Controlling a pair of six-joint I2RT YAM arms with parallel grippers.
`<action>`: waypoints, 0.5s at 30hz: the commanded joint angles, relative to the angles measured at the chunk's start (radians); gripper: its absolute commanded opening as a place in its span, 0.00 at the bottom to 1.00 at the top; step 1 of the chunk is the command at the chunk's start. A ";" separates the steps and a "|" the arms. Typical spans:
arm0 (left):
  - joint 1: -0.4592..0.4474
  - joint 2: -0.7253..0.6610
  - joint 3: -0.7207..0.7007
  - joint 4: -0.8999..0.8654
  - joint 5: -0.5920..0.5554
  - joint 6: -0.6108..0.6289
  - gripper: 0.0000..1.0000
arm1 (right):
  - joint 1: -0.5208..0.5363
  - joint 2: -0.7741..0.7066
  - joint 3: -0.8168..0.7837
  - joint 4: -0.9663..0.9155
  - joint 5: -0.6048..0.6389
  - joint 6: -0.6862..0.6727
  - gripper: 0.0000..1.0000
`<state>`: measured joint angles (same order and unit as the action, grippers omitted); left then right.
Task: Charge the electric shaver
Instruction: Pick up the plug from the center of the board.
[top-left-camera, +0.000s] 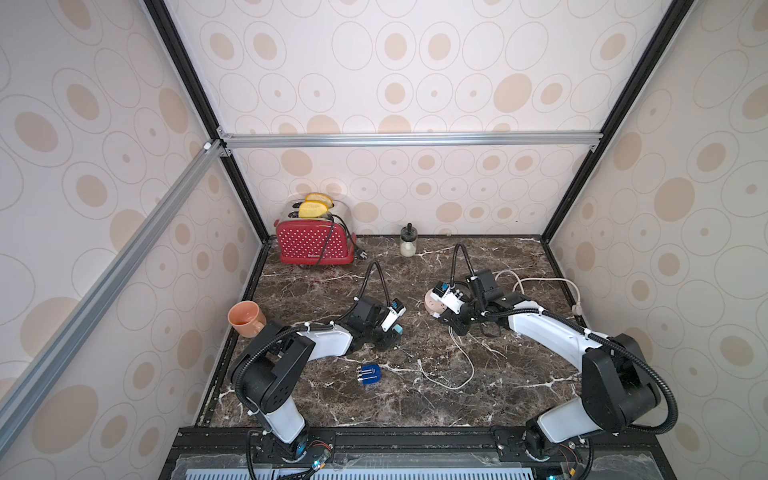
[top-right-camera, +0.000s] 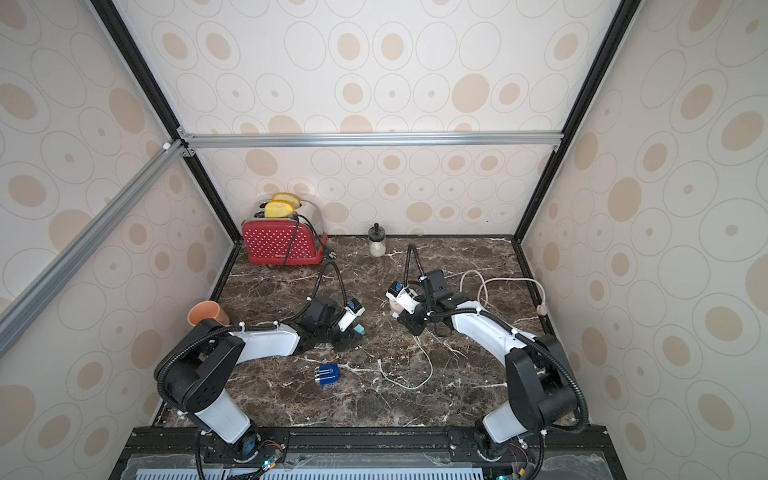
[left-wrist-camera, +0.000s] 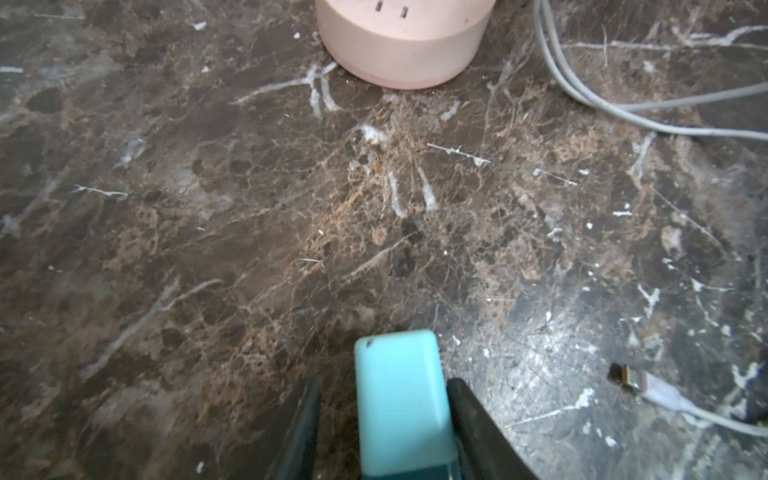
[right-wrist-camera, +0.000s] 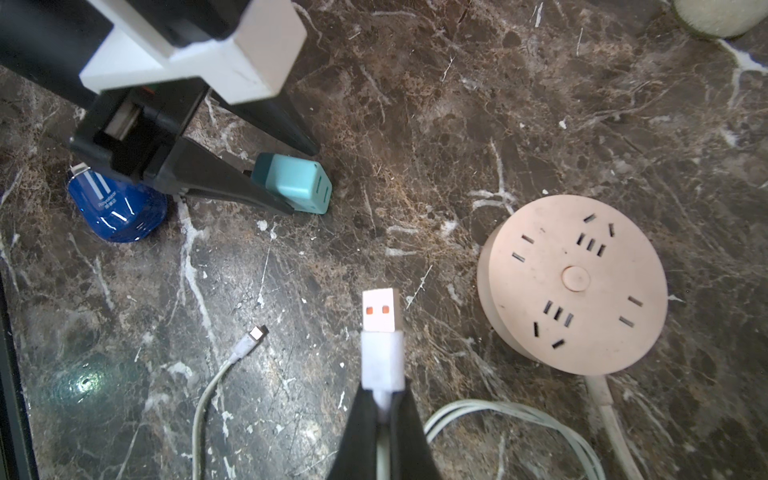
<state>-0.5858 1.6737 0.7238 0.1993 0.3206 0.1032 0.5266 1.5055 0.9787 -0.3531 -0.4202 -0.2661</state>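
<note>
The right gripper (right-wrist-camera: 384, 390) is clamped on the white USB plug (right-wrist-camera: 381, 332). The pink power strip (right-wrist-camera: 573, 282) lies close ahead of it. The left gripper (left-wrist-camera: 383, 384) straddles the teal adapter (left-wrist-camera: 399, 415), jaws apart, with a gap on one side. The electric shaver (top-left-camera: 369, 374) lies on the countertop (top-left-camera: 498, 399) on the near side of the left gripper, clear of both grippers.

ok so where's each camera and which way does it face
Top views: high over the front edge, facing down and back at the marble table; left arm, right arm show.
Left wrist: low, facing along the left gripper past the teal adapter to the pink power strip; fingertips show.
Right wrist: higher, facing down past the right gripper, shut on the usb plug; left gripper shows.
Shared: both wrist views show teal adapter and pink power strip; right wrist and top views show the electric shaver.
</note>
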 joint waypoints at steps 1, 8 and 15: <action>-0.006 0.015 -0.004 0.000 0.015 0.001 0.52 | -0.003 0.010 0.005 -0.024 -0.023 -0.007 0.00; -0.005 0.017 -0.008 -0.011 0.015 0.006 0.40 | -0.003 0.037 0.028 -0.055 -0.052 -0.018 0.00; -0.005 0.006 -0.017 -0.003 0.003 -0.007 0.54 | -0.003 0.069 0.053 -0.091 -0.075 -0.032 0.00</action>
<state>-0.5858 1.6794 0.7185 0.1955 0.3290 0.0967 0.5266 1.5539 1.0000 -0.4011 -0.4637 -0.2737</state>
